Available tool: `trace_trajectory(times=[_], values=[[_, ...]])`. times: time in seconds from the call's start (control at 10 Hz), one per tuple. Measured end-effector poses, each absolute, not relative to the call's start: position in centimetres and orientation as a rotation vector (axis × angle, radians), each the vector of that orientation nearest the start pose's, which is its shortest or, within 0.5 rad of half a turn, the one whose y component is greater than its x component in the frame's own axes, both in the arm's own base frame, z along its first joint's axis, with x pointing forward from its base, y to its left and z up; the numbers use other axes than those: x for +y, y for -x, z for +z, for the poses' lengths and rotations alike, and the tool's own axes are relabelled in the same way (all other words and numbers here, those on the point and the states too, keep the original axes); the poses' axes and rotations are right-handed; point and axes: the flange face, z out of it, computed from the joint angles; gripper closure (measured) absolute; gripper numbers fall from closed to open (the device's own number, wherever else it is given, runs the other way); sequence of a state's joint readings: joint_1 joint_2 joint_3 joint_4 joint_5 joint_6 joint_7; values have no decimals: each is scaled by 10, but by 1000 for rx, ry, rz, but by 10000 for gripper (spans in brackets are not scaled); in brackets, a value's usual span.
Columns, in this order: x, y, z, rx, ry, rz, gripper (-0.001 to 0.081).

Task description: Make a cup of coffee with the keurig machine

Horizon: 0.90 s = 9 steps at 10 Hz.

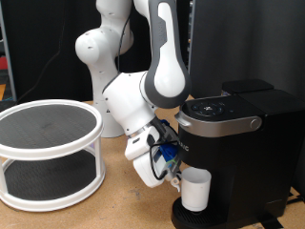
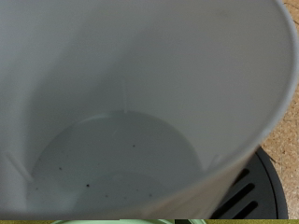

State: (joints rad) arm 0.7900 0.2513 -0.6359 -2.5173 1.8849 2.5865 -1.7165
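The keurig machine (image 1: pixel 243 134) is a black box at the exterior view's right, with its top down and a silver-grey handle (image 1: pixel 224 122) across the front. The cup (image 1: pixel 196 191), white, is held slightly tilted just above the drip tray under the machine's spout. My gripper (image 1: pixel 170 164) hangs just to the exterior view's left of the cup, gripping its side. In the wrist view the cup (image 2: pixel 140 112) fills the frame and I look down into it. Its inside holds only a few dark specks. A slotted black drip tray (image 2: pixel 245 191) shows beside it. My fingers are hidden in the wrist view.
A white two-tier round rack (image 1: pixel 48 153) with dark mesh shelves stands at the exterior view's left on the wooden table (image 1: pixel 105 215). The arm's white base rises behind it, before a black curtain.
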Motion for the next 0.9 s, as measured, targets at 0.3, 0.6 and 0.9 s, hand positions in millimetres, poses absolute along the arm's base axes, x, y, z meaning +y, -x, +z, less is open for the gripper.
trace_trajectory(times=[0.3,0.6,0.9], values=[[33,-429,186,-202,2583,-674,734],[32,-432,186,-150,2583,-661,734],[32,-432,186,-141,2583,-658,734]])
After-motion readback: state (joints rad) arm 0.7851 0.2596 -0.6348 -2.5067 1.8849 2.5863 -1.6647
